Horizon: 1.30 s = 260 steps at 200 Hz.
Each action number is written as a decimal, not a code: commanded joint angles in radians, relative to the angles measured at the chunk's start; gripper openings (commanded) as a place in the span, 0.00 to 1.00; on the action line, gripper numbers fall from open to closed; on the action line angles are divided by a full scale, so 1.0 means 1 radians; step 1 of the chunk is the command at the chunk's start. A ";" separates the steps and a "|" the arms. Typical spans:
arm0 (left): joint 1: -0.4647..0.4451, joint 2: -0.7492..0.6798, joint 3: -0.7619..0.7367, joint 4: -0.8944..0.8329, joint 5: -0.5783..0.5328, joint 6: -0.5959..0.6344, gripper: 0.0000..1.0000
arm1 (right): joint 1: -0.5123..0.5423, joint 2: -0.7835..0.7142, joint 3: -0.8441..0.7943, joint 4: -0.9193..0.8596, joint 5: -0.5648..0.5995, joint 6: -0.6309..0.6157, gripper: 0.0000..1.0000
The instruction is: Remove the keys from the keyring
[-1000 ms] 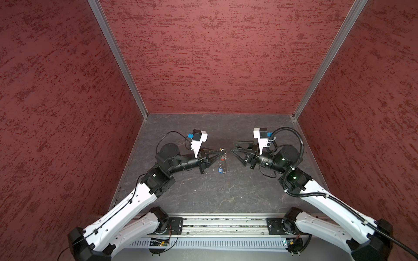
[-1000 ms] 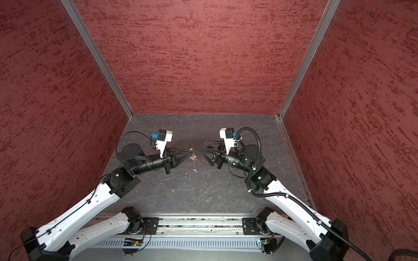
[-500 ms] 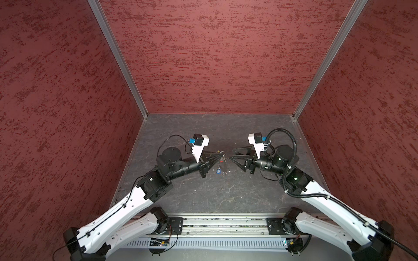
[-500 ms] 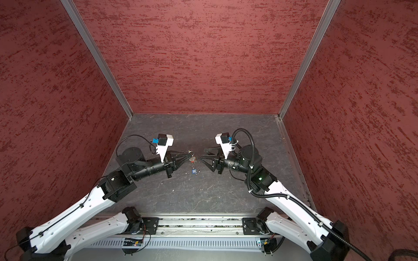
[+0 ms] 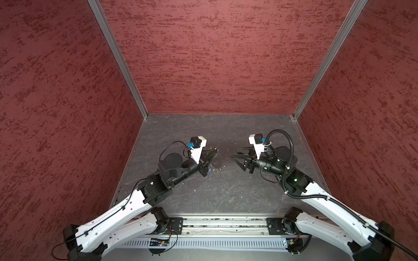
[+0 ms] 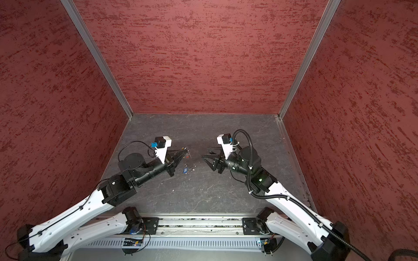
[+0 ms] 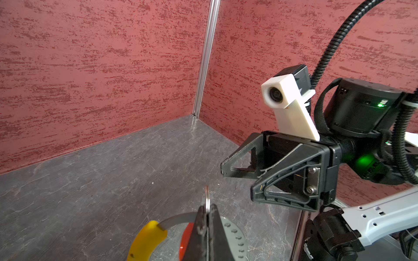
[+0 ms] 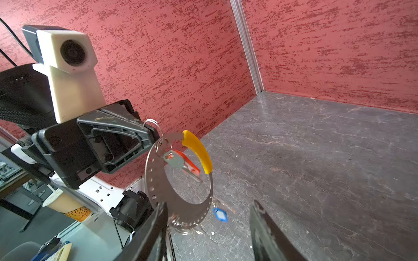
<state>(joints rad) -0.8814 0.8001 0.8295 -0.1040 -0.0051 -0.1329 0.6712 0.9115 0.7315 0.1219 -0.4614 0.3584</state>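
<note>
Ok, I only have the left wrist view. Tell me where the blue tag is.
Observer: The blue tag sits low beside the bottom edge of the keyring, well above the table; I cannot tell whether it is hooked on.
Operator: Now report the red one.
Observer: The red tag and its silver key hang from a small ring on the keyring, just below the left gripper, next to the yellow part.
</note>
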 commanded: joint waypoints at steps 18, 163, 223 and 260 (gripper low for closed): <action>-0.005 -0.008 -0.010 0.064 -0.006 0.020 0.00 | 0.004 -0.014 -0.002 -0.004 -0.002 -0.024 0.58; -0.005 -0.012 -0.020 0.075 0.104 0.027 0.00 | 0.005 0.006 0.008 0.041 -0.068 -0.011 0.58; 0.024 -0.010 -0.013 0.138 0.304 -0.037 0.00 | 0.005 0.043 0.037 0.312 -0.236 0.151 0.59; 0.091 -0.048 -0.042 0.203 0.423 -0.118 0.00 | 0.005 0.016 0.039 0.294 -0.236 0.140 0.54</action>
<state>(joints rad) -0.8307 0.7876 0.8089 0.0010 0.2974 -0.1802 0.6727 0.9546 0.7391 0.3595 -0.6594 0.4824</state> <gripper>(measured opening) 0.048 0.553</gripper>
